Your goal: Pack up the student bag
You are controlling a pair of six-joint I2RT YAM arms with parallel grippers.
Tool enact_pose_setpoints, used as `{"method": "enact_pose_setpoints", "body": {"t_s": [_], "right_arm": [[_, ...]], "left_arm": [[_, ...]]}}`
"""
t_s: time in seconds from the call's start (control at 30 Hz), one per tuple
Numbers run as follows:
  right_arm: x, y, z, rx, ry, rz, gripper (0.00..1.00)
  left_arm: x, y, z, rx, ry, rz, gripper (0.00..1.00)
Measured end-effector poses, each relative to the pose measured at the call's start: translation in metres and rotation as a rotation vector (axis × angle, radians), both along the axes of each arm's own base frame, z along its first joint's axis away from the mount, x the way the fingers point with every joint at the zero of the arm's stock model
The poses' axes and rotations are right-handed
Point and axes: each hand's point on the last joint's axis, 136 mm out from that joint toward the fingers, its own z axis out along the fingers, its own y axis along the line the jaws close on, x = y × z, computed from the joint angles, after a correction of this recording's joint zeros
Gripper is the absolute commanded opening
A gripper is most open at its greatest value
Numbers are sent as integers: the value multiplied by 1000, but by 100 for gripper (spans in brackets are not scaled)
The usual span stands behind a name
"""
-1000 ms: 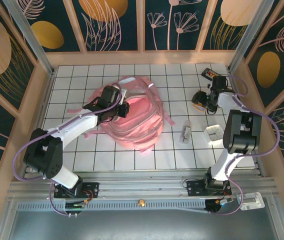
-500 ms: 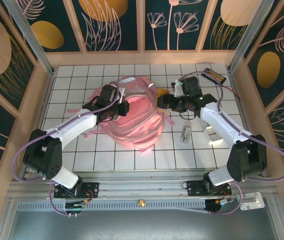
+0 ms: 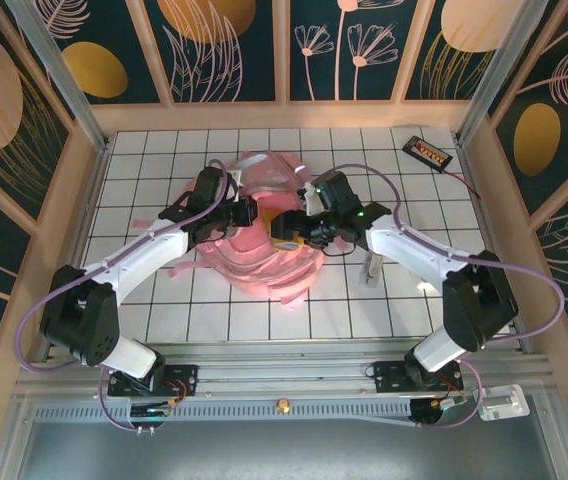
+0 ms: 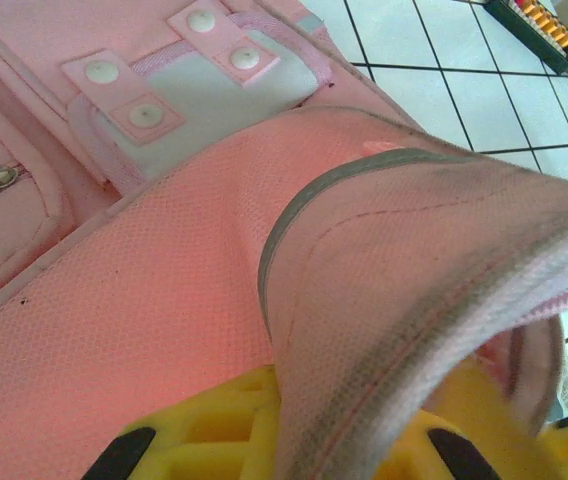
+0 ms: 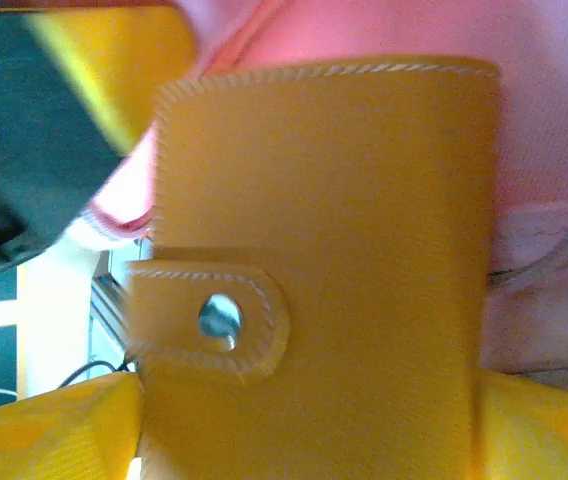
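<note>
The pink student bag [image 3: 264, 268] lies at the middle of the tiled table, its mouth facing right. My left gripper [image 3: 249, 215] is shut on the bag's grey-trimmed opening edge [image 4: 384, 300] and holds it lifted; the fabric runs between its yellow fingers [image 4: 204, 430]. My right gripper [image 3: 294, 228] reaches in from the right and holds a yellow snap-tab wallet [image 5: 324, 200] across its width, right at the bag's mouth. The wallet [image 3: 286, 224] hangs above the pink lining [image 5: 544, 120]. In the right wrist view my right gripper [image 5: 309, 430] has yellow fingers at both wallet edges.
A black device with orange cells [image 3: 429, 152] lies at the far right corner, also seen as a black device [image 4: 534, 25] from the left wrist. A small white item [image 3: 371, 266] lies right of the bag. Wooden walls enclose the table.
My right arm has swung left from the far right side of the table to the bag's mouth, carrying the wallet. My left gripper kept its hold and raised the bag edge slightly.
</note>
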Motion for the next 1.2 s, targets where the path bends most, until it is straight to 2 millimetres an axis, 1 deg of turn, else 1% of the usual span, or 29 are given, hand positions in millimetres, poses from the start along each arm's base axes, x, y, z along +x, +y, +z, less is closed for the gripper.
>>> {"method": "enact_pose_setpoints", "body": {"t_s": [0.1, 0.23, 0.37, 0.47, 0.57, 0.63, 0.7, 0.8, 0.83, 0.9, 0.97, 1.03, 1.07, 1.1, 1.2], "right_arm": [[3, 4, -9, -1, 27, -15, 85], [10, 9, -7, 27, 34, -44, 85], [10, 18, -6, 50, 31, -48, 77], [7, 25, -15, 30, 25, -38, 76], [7, 28, -32, -40, -3, -21, 76], [5, 29, -41, -82, -23, 0, 72], [4, 30, -51, -127, -45, 23, 65], [6, 31, -63, -187, -77, 51, 48], [6, 32, -65, -200, -87, 62, 43], [6, 34, -65, -211, -110, 81, 37], [5, 36, -63, -213, -128, 95, 26], [4, 37, -62, -210, -134, 103, 11], [3, 38, -60, -205, -136, 105, 6], [3, 39, -57, -197, -140, 105, 4], [1, 39, -51, -173, -149, 104, 2]], "left_arm": [[-1, 2, 1, 1, 5, 13, 0], [0, 5, 0, 7, 8, 33, 0], [0, 7, 0, 7, 12, 43, 0], [0, 7, 0, 4, 15, 44, 0], [-1, 7, -1, 2, 19, 45, 0], [-1, 7, -2, 2, 22, 43, 0], [-2, 7, -4, 4, 25, 43, 0], [-2, 7, -4, 5, 25, 43, 0], [-2, 7, -4, 5, 26, 44, 0], [-2, 8, -4, 7, 25, 47, 0], [-1, 9, -4, 7, 24, 50, 0], [-1, 10, -4, 9, 23, 53, 0], [0, 10, -4, 10, 23, 55, 0], [0, 11, -4, 10, 23, 55, 0], [0, 11, -4, 9, 23, 55, 0]]}}
